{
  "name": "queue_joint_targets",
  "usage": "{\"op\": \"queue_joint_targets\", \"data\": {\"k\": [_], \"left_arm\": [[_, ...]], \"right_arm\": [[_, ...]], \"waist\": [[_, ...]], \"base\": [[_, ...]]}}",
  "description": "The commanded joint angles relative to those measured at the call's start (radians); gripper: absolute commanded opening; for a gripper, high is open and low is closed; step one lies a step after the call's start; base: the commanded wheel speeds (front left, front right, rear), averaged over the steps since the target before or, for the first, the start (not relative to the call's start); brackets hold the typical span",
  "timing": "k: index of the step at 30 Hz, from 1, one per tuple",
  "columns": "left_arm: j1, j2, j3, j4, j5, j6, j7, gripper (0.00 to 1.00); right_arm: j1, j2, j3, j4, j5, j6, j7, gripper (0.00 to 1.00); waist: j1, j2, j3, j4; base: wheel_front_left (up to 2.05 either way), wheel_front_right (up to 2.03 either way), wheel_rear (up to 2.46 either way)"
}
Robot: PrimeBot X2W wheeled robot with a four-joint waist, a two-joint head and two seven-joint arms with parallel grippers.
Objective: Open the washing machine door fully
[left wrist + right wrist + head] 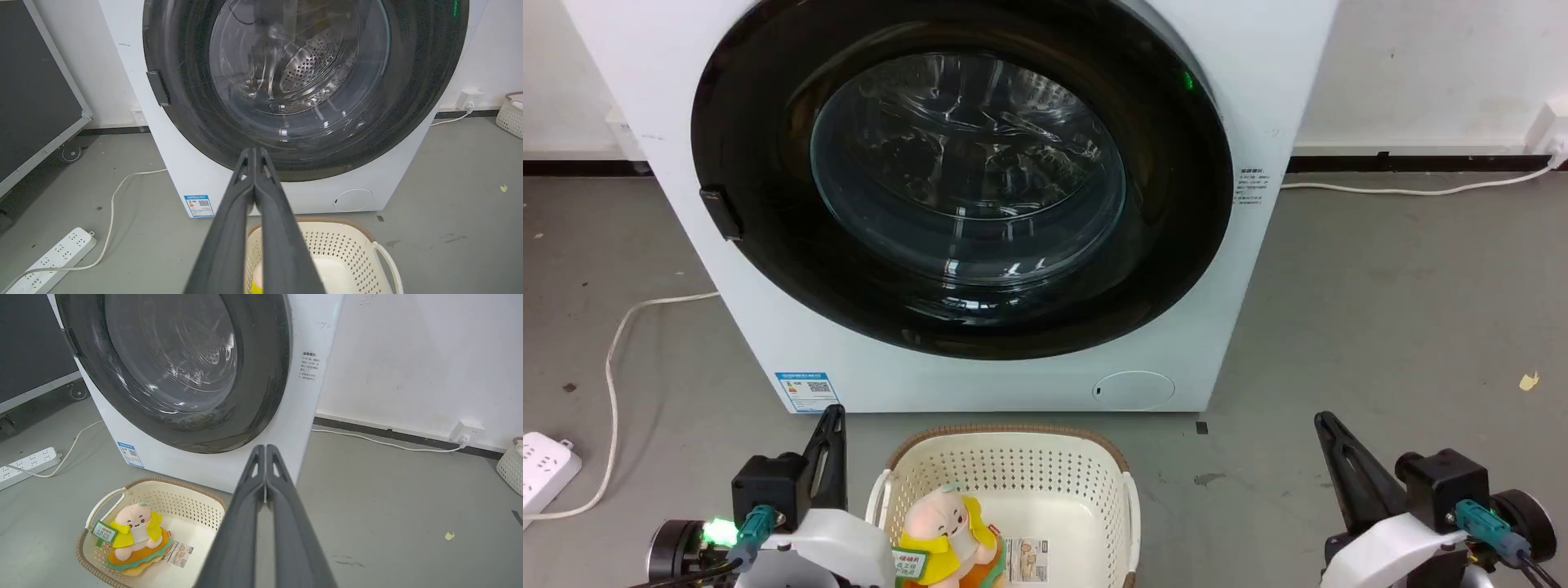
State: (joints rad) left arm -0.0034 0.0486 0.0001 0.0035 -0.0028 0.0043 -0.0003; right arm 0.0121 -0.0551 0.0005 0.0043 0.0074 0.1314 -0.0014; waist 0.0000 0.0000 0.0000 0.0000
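On the grey floor (pixel 1380 327), the white washing machine (pixel 890 380) stands against the wall. The washing machine door (pixel 968 171) sits shut, flush in the machine's front, with its small black side tab (pixel 721 212) at the door's left edge. Just before the machine's lower front edge stands a cream basket (pixel 1013 431) holding a plush toy (pixel 947 531). The left jaws are together, their dark fingers (pixel 827 457) beside the basket's left rim, clear of the door. The right jaws are likewise together, fingers (pixel 1347 469) over the floor off the basket's right side, well apart from the door.
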Motion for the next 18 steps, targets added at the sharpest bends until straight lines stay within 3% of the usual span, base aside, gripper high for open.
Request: {"op": "queue_joint_targets", "data": {"k": [1,18], "left_arm": [[0.003,0.002,0.0,-0.004,0.003,-0.004,0.0,0.0],[0.003,0.002,0.0,-0.004,0.003,-0.004,0.0,0.0]], "right_arm": [[-0.012,0.005,0.0,-0.004,-0.007,-0.001,0.001,0.0],[-0.012,0.005,0.0,-0.004,-0.007,-0.001,0.001,0.0]], "waist": [[0.0,0.0,0.0,0.0],[0.0,0.0,0.0,0.0]], "base": [[0.0,0.0,0.0],[0.0,0.0,0.0]]}}
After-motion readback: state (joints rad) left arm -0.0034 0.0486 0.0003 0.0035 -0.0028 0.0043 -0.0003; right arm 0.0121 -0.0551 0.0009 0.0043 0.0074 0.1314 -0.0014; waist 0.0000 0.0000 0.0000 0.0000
